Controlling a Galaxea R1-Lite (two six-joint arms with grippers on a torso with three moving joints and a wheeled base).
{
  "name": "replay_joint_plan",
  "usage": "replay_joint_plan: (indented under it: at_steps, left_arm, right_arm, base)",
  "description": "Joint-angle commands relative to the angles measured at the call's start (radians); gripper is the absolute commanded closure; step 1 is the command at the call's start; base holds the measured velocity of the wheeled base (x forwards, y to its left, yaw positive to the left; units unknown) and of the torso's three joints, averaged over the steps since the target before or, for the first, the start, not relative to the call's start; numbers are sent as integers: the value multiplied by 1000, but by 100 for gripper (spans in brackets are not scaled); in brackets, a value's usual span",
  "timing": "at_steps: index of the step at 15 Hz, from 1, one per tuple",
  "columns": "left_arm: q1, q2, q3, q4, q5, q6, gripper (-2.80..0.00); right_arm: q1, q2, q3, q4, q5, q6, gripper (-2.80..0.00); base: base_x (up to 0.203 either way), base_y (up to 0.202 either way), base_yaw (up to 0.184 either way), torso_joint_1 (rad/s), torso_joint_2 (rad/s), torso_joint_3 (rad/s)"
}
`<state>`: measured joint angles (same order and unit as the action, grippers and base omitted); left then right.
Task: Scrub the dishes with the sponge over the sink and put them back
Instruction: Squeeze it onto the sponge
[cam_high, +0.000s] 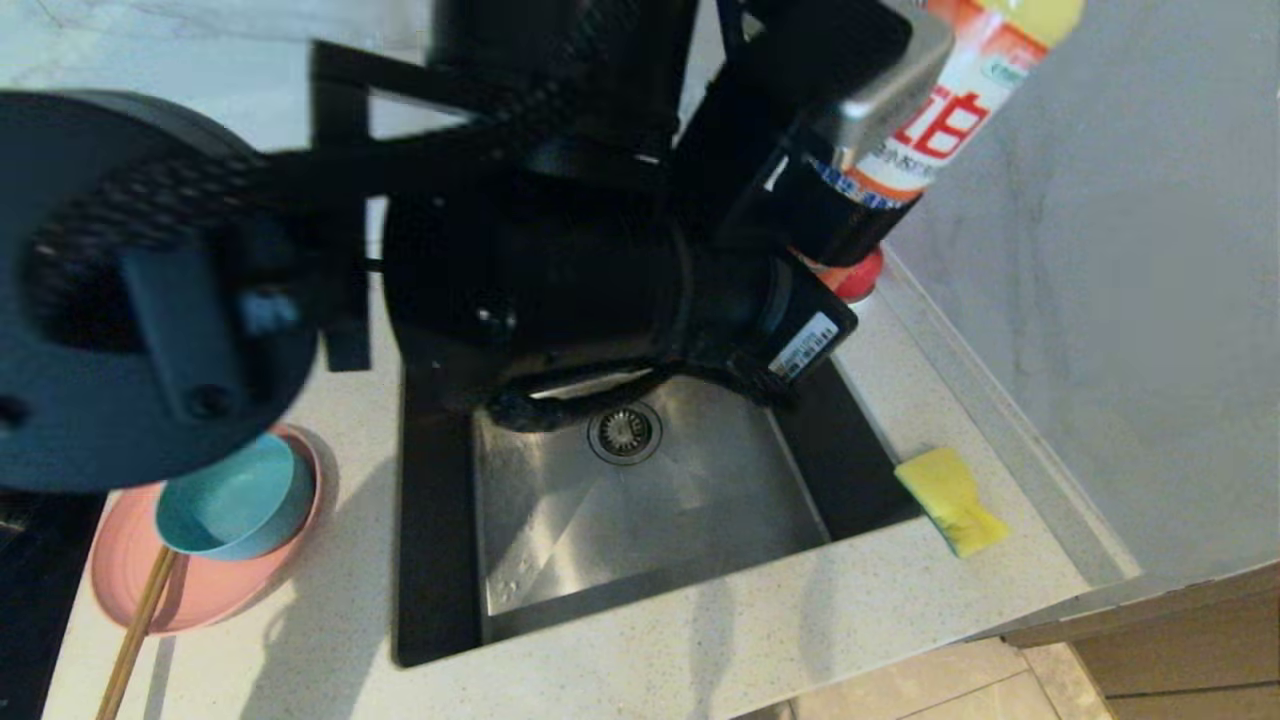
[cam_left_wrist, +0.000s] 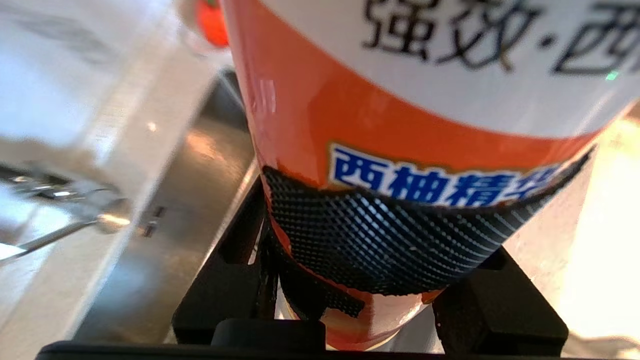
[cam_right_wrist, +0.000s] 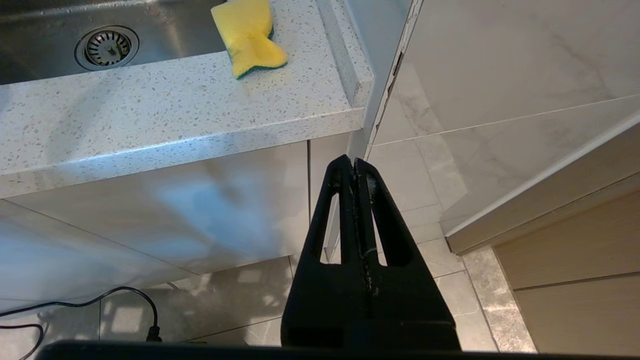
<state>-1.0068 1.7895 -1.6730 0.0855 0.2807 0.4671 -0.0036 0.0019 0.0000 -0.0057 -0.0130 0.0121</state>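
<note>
Left gripper (cam_high: 860, 215) fingers clamp an orange soap bottle (cam_high: 945, 110) above the sink (cam_high: 650, 500); a weak grip could drop it; sponge (cam_high: 950, 498) lies on the counter (cam_high: 850, 610); right gripper (cam_right_wrist: 356, 175) fingers shut, parked.

The head view looks steeply down on the sink (cam_high: 640, 500) from above. The left wrist view sits very close against an orange bottle (cam_left_wrist: 400, 100), the sink behind it. The right wrist view looks from above counter height, down over the counter's front edge toward the floor. Head and right wrist views share the drain (cam_high: 624, 432) and sponge (cam_right_wrist: 250, 37).
</note>
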Motion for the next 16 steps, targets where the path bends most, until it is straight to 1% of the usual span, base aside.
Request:
replay_joint_plan:
  at_steps: [1, 5, 7, 8, 9, 10, 13, 15, 16]
  left_arm:
    - [-11, 109, -9, -2, 13, 15, 0]
    - [-41, 201, -43, -3, 44, 41, 0]
    - [-49, 233, -22, 1, 66, 77, 0]
    - [-49, 238, 14, 0, 90, 85, 0]
    - [-49, 240, 51, -2, 134, 101, 0]
    - [-47, 241, 64, -3, 174, 134, 0]
    - [-46, 258, 65, 0, 189, 167, 0]
    - [-41, 292, 78, -6, 234, 182, 0]
    - [-38, 300, 81, -9, 245, 186, 0]
  right_arm:
    - [1, 0, 0, 0, 1, 0, 0]
    - [1, 1, 0, 0, 0, 0, 0]
    - [-1, 1, 0, 0, 1, 0, 0]
    - [1, 0, 0, 0, 1, 0, 0]
    - [1, 1, 0, 0, 1, 0, 0]
    - [0, 1, 0, 0, 1, 0, 0]
    - [1, 1, 0, 0, 1, 0, 0]
    - [-1, 1, 0, 0, 1, 0, 0]
    - [0, 0, 0, 0, 1, 0, 0]
  base:
    - [0, 0, 0, 0, 0, 0]
    - [0, 0, 0, 0, 0, 0]
    - [0, 0, 0, 0, 0, 0]
    - [0, 0, 0, 0, 0, 0]
    - [0, 0, 0, 0, 0, 0]
    - [0, 0, 0, 0, 0, 0]
    - [0, 0, 0, 0, 0, 0]
    - [0, 0, 0, 0, 0, 0]
    - [0, 0, 0, 0, 0, 0]
